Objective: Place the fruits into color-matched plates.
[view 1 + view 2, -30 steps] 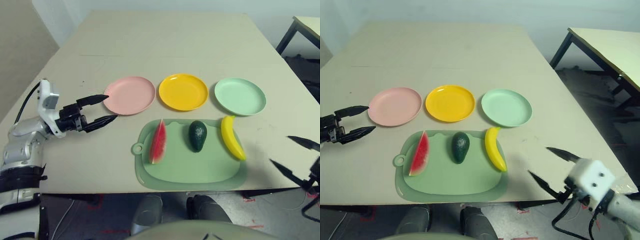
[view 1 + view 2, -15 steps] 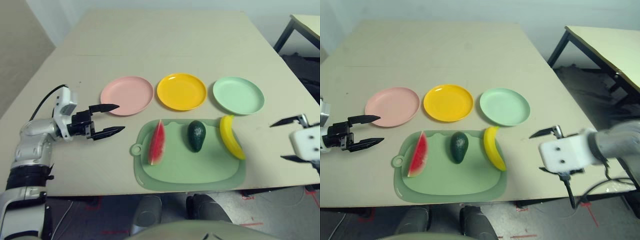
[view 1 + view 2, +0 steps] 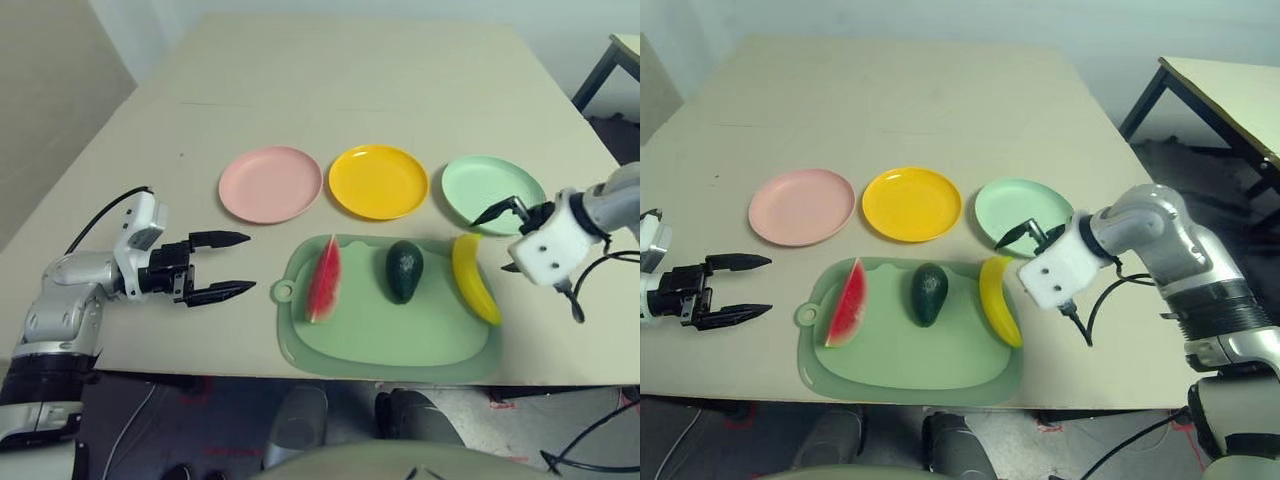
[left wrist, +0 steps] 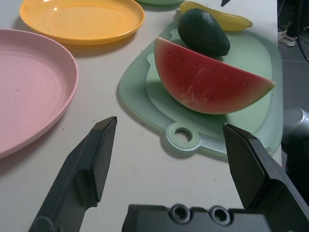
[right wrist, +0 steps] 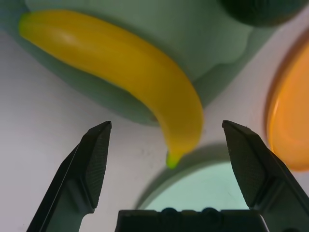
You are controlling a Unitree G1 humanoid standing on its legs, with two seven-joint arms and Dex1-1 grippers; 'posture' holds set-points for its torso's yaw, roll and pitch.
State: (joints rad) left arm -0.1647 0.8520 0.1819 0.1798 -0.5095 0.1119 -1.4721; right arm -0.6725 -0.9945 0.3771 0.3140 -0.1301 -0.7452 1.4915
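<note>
I'm looking at what seems a bare lab room: a plain beige tabletop point(image 3: 330, 90) is filling it, a second black-legged table point(image 3: 1225, 85) standing beside that tabletop, pale walls behind.

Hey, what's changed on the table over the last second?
The right tool swung in from the table's near right edge to hover open above the banana's far tip. Nothing was grasped. The left tool stays open and empty; fruits and plates have not moved.
</note>
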